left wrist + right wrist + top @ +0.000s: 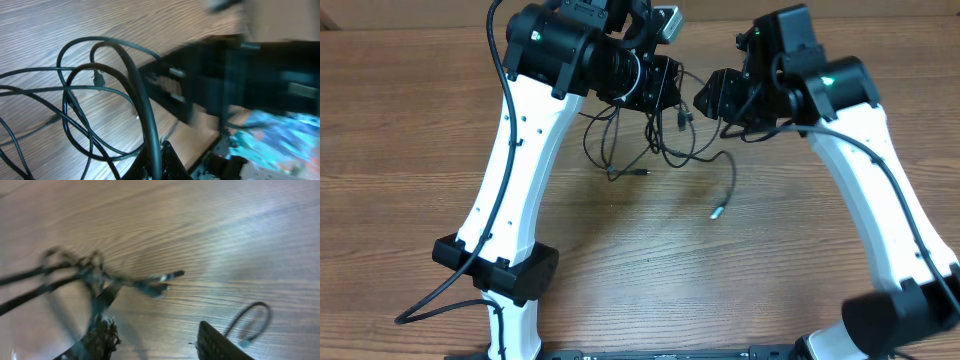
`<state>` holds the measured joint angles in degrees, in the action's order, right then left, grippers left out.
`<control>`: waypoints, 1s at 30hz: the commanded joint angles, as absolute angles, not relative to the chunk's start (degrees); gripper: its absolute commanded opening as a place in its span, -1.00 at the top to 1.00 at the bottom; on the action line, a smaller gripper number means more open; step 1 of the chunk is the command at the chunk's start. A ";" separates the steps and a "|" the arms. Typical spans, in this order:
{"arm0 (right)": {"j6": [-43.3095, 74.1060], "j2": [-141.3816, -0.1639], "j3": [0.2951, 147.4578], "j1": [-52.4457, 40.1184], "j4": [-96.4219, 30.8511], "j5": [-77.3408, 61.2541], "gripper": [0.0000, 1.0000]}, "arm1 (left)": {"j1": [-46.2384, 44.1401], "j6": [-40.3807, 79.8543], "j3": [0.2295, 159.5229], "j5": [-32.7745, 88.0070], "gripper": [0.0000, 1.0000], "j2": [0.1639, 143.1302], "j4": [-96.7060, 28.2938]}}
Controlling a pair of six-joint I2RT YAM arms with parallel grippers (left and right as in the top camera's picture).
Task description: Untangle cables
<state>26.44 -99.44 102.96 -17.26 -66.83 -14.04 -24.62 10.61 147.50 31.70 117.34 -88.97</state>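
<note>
Gripping a loop of the black cables in the fully closed left gripper, with the tangle hanging from it above the wooden table and a silver-tipped plug dangling nearer the front, right gripper parted about halfway, clasping nothing visibly.

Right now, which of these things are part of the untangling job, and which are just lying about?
Part of the job:
- cables
- left gripper, shut on the cables
- right gripper, open

Just there:
- table
- arm wires, the thick black ones
</note>
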 commanded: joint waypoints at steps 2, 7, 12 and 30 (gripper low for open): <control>32.25 -104.88 102.32 -16.10 -67.94 -9.45 0.09 | -21.06 11.22 148.40 39.20 0.92 114.24 -87.55; 33.01 -107.94 102.26 -13.63 -69.58 -7.66 0.14 | -14.22 12.73 148.40 40.51 0.92 108.73 -84.49; 32.03 -108.25 101.56 -10.50 -70.74 -7.38 0.30 | -7.60 15.11 148.40 40.51 0.92 103.79 -81.76; 22.41 -108.25 97.06 -2.70 -78.65 0.97 0.92 | 3.42 15.33 148.33 12.03 0.92 100.40 -84.84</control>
<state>24.75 -108.27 97.91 -6.31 -78.02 -5.52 1.23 14.94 147.46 31.66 101.80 -83.74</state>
